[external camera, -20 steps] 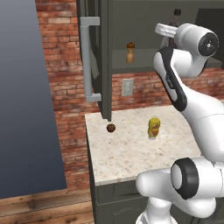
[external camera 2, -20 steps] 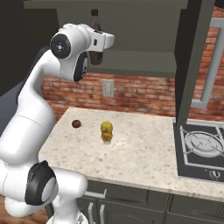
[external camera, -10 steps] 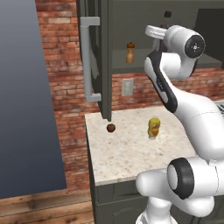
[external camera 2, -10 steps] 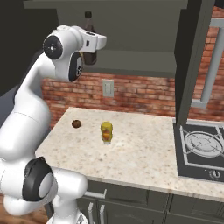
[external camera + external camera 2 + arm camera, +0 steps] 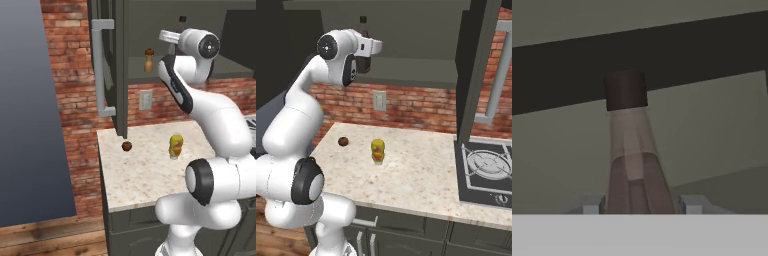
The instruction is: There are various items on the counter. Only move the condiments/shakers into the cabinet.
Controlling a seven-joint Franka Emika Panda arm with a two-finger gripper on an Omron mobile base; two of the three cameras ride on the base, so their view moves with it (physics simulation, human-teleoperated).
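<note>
The dark grey wall cabinet (image 5: 117, 60) stands open above the beige speckled surface (image 5: 145, 175), its door with the long light-grey bar handle (image 5: 100, 67) swung out at the left. Raised at the cabinet's opening, the end effector (image 5: 636, 204) is closed on the tall dark bottle (image 5: 632, 155), held upright between its fingers with the dark cap uppermost. The yellow squeeze bottle (image 5: 175, 146) stands mid-surface, the small wooden shaker (image 5: 148, 60) on the cabinet shelf, and the small round brown ball (image 5: 127, 146) lies on the surface, left of the squeeze bottle below the door's edge.

In the hand view the tall dark bottle (image 5: 632, 160) ran off at the bottom, its base unseen, with the claw (image 5: 637, 204) fingertips barely showing. From the left base view the arm hid part of it. The yellow squeeze bottle's (image 5: 377, 150) label was too small to read.
</note>
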